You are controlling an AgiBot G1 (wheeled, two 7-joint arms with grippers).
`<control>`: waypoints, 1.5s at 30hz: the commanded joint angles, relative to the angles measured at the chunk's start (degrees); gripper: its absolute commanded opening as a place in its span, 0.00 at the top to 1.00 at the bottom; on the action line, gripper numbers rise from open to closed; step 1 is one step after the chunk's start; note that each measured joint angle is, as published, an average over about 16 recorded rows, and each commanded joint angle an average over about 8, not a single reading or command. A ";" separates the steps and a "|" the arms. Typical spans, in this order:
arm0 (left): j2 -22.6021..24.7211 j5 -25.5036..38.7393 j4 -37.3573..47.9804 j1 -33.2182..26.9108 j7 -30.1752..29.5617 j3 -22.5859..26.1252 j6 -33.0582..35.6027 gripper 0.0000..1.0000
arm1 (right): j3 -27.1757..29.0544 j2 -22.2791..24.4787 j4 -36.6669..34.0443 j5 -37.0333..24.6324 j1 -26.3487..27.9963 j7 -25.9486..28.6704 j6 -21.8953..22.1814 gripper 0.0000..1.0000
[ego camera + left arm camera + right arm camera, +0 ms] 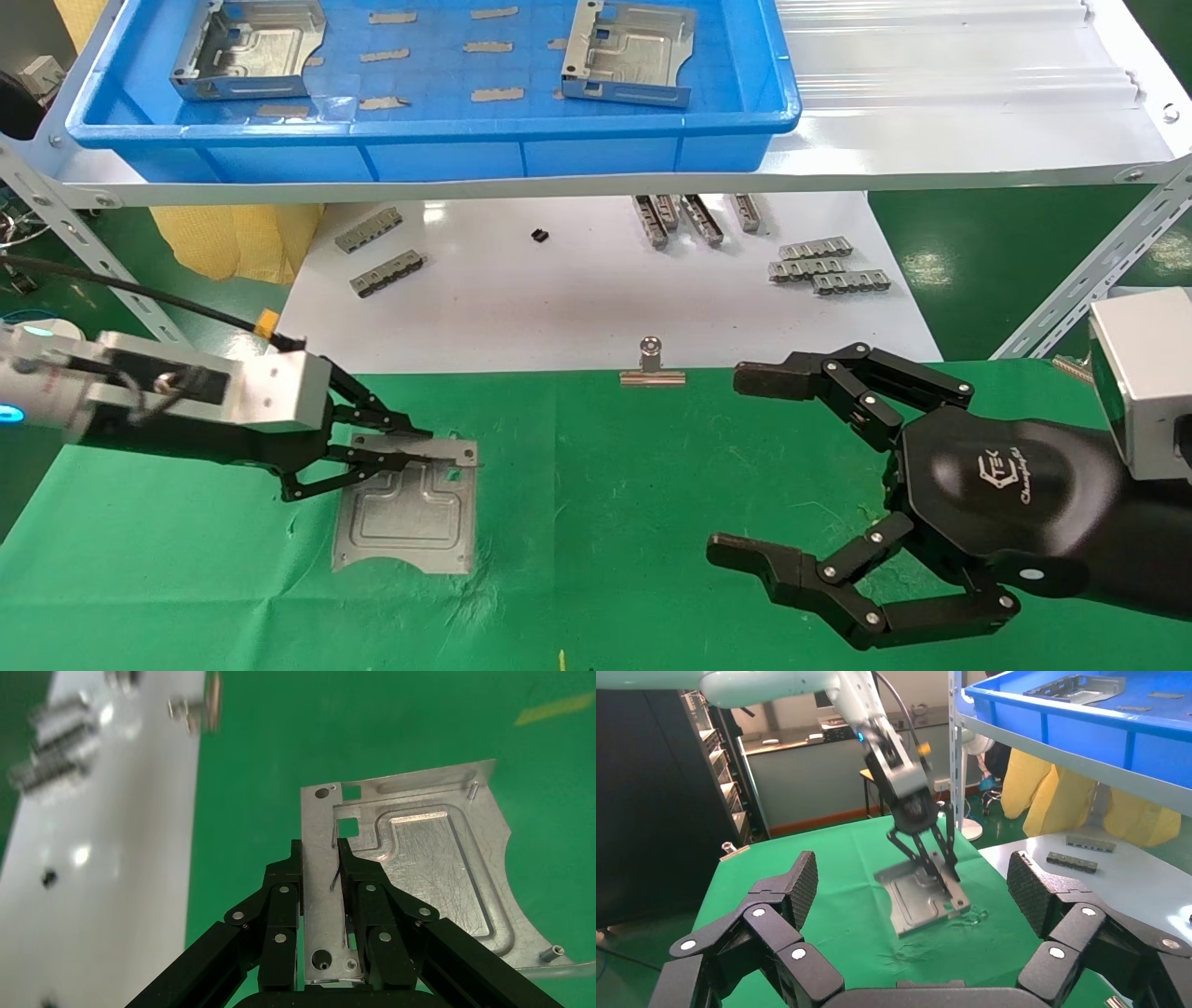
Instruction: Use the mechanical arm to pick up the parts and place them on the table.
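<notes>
My left gripper (436, 449) is shut on the folded rim of a silver part (410, 517) at the left of the green table (615, 522). The part is slightly tilted, with its near edge low on the cloth. In the left wrist view the fingers (355, 874) clamp the rim strip of the part (422, 860) from both sides. My right gripper (745, 466) is wide open and empty over the right of the table. The right wrist view shows the part (919, 899) between its spread fingers (796, 881). Two more parts (250, 48) (633, 51) lie in the blue bin (428, 140).
The bin stands on a white metal shelf (931, 102) with slanted braces (1090, 280). A glossy white board (559, 298) behind the table holds several grey slotted strips (827, 266). A binder clip (652, 365) sits on the cloth's far edge.
</notes>
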 commanded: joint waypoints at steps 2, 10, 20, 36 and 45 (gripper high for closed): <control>2.05 2.34 4.14 0.39 2.40 1.45 -1.90 0.83 | 0.00 0.00 0.00 0.00 0.00 0.00 0.00 0.00; 5.18 2.55 10.33 1.63 8.51 1.51 -4.14 0.00 | 0.00 0.00 0.00 0.00 0.00 0.00 0.00 0.00; 6.27 1.82 14.68 1.99 13.50 1.04 -2.91 0.00 | 0.00 0.00 0.00 0.00 0.00 0.00 0.00 0.00; -0.26 -13.44 16.71 11.57 0.98 -7.96 5.46 0.00 | 0.00 0.00 0.00 0.00 0.00 0.00 0.00 0.00; -1.80 -17.01 14.67 14.72 -1.18 -9.62 5.65 0.00 | 0.00 0.01 -0.01 0.01 -0.01 0.00 0.01 0.00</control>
